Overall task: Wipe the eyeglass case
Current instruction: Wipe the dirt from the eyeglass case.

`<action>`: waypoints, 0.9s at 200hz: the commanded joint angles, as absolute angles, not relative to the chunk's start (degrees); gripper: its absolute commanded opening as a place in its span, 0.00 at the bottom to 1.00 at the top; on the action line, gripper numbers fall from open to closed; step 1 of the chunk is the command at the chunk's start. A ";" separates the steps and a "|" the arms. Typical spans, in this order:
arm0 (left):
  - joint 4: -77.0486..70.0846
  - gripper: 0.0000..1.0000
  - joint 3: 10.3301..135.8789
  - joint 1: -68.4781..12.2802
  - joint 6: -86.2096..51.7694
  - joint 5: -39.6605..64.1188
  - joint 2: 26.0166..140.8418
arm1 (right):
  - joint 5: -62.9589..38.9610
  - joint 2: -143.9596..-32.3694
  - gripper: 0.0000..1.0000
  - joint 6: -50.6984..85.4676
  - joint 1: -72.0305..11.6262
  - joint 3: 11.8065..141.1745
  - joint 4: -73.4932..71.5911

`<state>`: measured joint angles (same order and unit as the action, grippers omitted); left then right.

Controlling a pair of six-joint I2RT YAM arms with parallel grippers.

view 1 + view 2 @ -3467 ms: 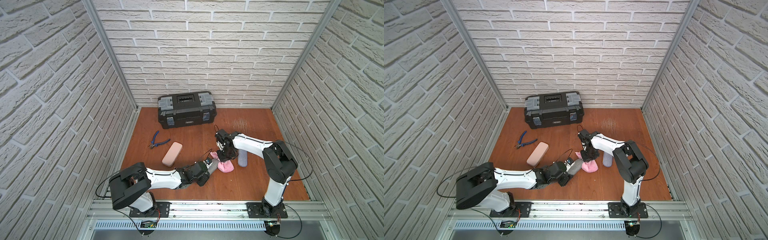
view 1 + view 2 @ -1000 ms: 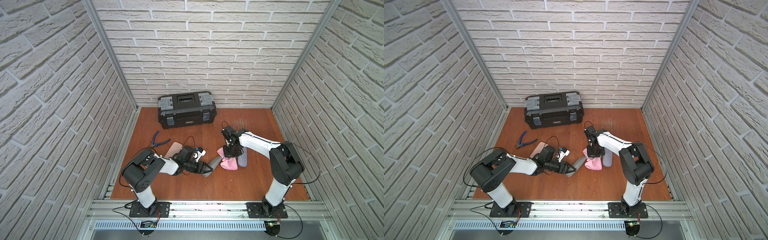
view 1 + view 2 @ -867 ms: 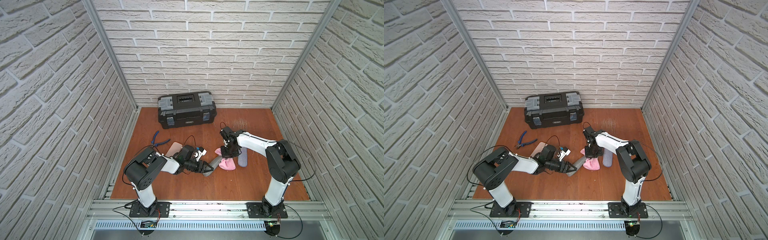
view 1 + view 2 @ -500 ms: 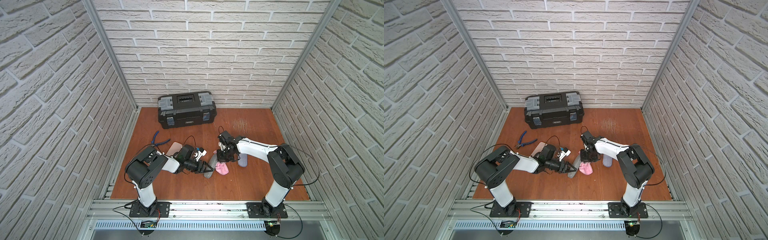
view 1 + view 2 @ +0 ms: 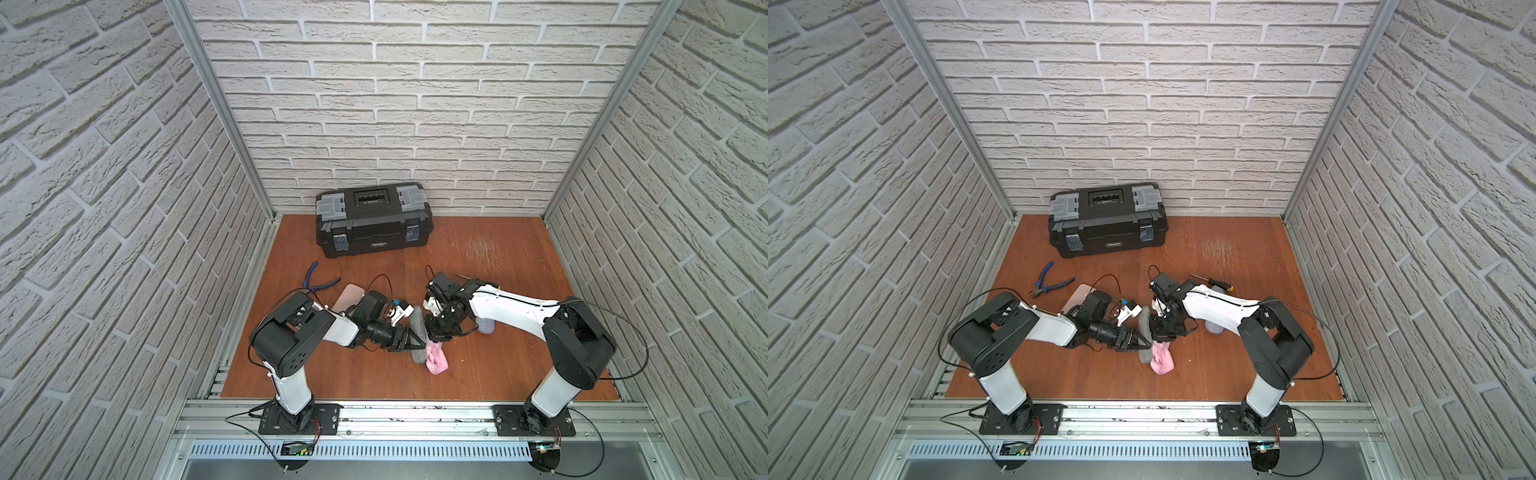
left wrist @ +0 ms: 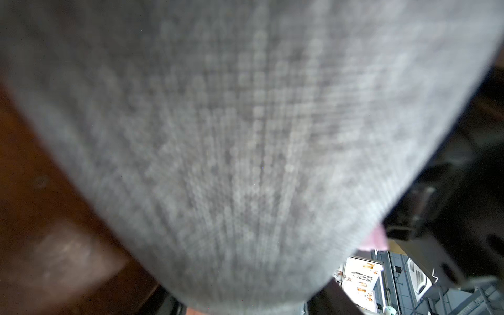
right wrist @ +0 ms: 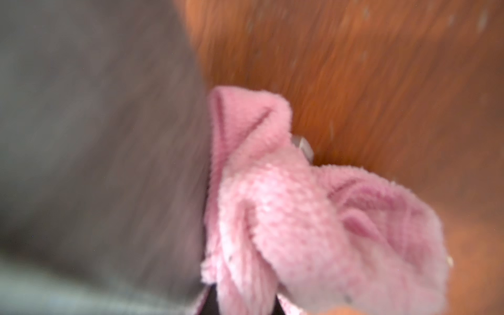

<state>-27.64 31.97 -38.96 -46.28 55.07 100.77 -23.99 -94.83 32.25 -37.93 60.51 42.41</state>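
Eyeglass case (image 5: 417, 327), clamped in left gripper (image 5: 410, 341); pink cloth (image 5: 437, 360) at its 5 o'clock, pinched shut by right gripper (image 5: 439, 332); best stroked lengthwise, steadily.

Grey woven-textured eyeglass case (image 5: 417, 326), pink cloth (image 5: 437, 360), black toolbox (image 5: 372, 222) with grey latches (image 5: 330, 204), blue-handled pliers (image 5: 320, 284), reddish-brown table (image 5: 478, 374)

Three eyeglass cases lie in front of the toolbox (image 5: 372, 226) — a grey case (image 5: 417, 326), a pale pink case (image 5: 347, 296) and a bluish case (image 5: 485, 327). Also in front of it — one pink cloth (image 5: 436, 359), one pair of pliers (image 5: 318, 282), one screwdriver (image 5: 1221, 284).
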 commanded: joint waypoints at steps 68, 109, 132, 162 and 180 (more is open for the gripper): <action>-24.79 0.04 31.90 -39.02 -44.22 42.98 101.41 | -25.54 -87.65 0.02 28.21 -24.55 66.79 45.92; -24.64 0.04 31.64 -39.20 -44.78 42.45 99.67 | -5.46 -98.41 0.03 30.02 -23.90 72.07 46.60; -24.13 0.04 32.65 -39.20 -44.91 41.38 99.46 | -12.63 -105.78 0.02 27.95 -27.21 75.97 45.03; -21.61 0.03 34.45 -39.20 -45.27 37.48 99.67 | -25.80 -105.88 0.03 27.38 -33.61 71.82 37.98; -20.50 0.05 35.06 -39.11 -46.67 34.06 99.54 | -34.12 -102.44 0.03 30.13 -35.04 64.44 31.87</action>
